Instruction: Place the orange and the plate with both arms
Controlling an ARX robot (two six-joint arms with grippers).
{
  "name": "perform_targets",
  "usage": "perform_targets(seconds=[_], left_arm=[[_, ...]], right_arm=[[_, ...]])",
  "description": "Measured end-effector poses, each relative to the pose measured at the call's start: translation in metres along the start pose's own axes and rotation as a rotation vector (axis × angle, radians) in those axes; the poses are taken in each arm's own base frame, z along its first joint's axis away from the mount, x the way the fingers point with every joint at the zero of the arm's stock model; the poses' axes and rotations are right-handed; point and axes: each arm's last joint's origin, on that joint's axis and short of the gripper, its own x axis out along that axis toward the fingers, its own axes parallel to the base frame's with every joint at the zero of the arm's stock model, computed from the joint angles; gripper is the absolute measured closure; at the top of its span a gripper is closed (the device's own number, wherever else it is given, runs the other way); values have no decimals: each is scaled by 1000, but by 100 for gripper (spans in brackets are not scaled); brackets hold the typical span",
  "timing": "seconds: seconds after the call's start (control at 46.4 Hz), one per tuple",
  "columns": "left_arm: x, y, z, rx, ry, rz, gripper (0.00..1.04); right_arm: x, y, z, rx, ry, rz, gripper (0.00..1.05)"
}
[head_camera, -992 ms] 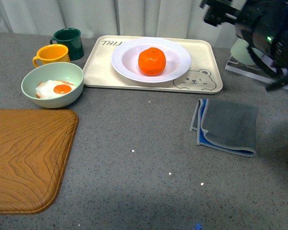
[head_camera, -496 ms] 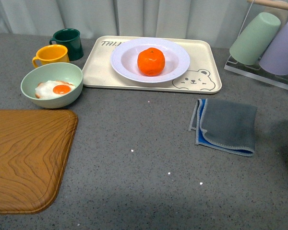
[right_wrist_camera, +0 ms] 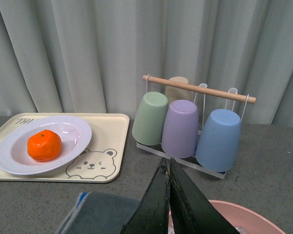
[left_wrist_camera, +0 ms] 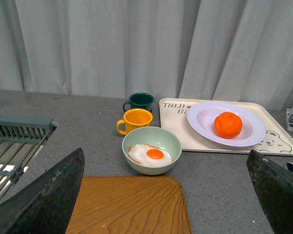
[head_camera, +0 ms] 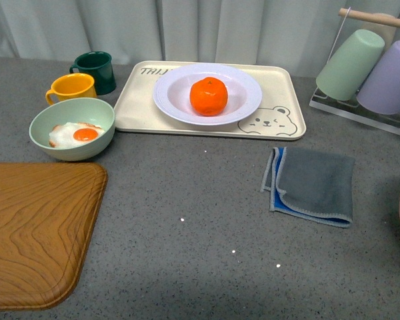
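Here the orange [head_camera: 209,96] sits in the white plate [head_camera: 243,107] on the bear tray [head_camera: 280,123], well apart from both tools. The left tool [left_wrist_camera: 163,195] gapes wide, empty; the right tool [right_wrist_camera: 169,204] is pressed closed, empty.

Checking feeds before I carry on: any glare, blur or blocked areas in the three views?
Front view: sharp, even light, soft shine on the plate, orange clear, no arms in frame. Left wrist view: scene crisp, left gripper fingers dark and blurred at the lower corners. Right wrist view: right gripper fingers, pressed together, block the lower centre; cups sharp.
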Motion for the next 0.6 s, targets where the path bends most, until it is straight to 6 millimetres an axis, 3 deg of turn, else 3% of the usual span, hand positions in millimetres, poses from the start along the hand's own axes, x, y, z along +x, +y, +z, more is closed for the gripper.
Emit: perform_targets(seconds=[0.323,0.604], left_arm=[[0,0,0,0,0,0,7],[0,0,0,0,0,0,7]], right_arm=[[-31,0,1,0,-4,3,104],[-44,0,3,0,-13,3,104]])
